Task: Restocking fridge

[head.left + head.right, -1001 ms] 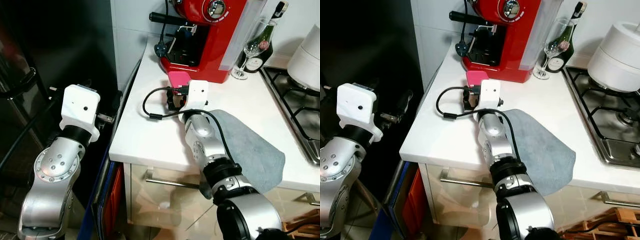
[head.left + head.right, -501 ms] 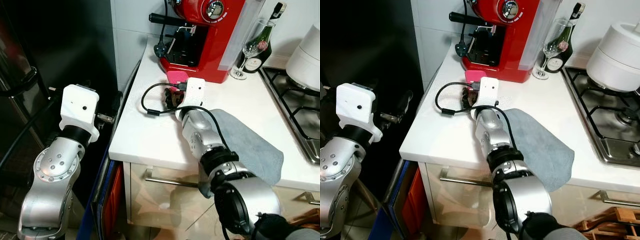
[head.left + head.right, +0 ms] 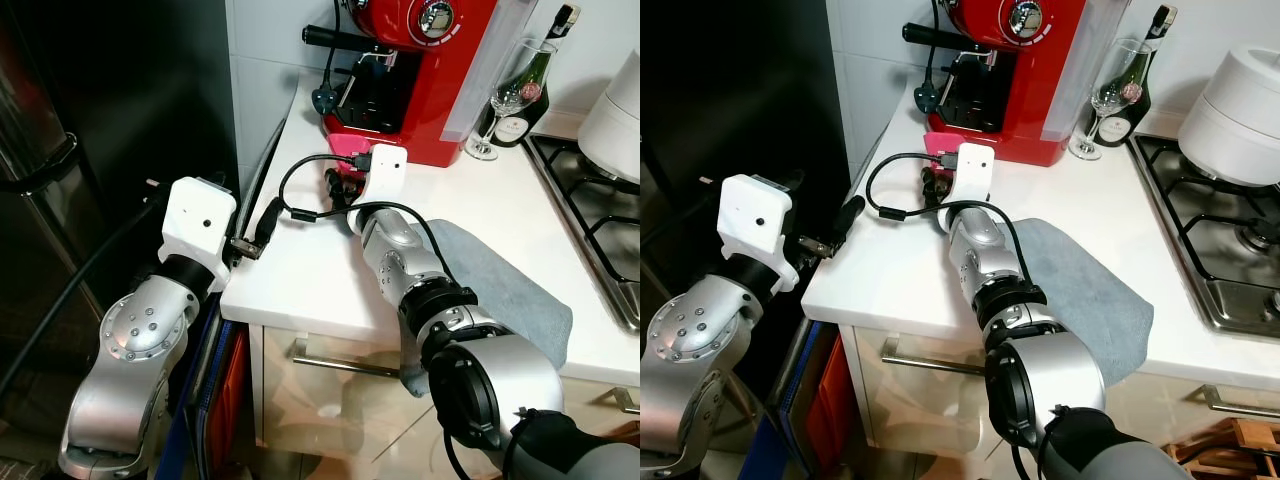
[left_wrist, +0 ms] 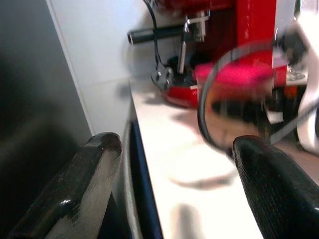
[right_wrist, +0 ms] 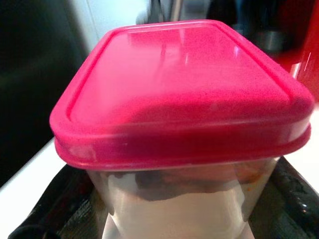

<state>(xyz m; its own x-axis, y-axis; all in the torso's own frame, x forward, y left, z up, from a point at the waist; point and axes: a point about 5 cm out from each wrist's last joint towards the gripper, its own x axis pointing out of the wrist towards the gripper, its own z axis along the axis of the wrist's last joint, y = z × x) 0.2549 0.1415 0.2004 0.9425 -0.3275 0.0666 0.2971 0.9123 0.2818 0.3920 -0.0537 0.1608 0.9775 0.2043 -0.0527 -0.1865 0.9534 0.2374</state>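
Pink-lidded container (image 5: 179, 124) (between right fingers (image 5: 45, 214))

**Right arm at the pink-lidded box by the espresso machine**

I see my right arm reaching across the white countertop (image 3: 890, 280) to a pink-lidded container (image 3: 940, 150) just in front of the red espresso machine (image 3: 1015, 75). The right gripper (image 3: 935, 183) is at that container; its fingers are on either side of it. A grey cloth (image 3: 1080, 295) lies nearer me than the machine. My left gripper (image 3: 845, 218) hovers at the counter's edge, well apart from the machine.
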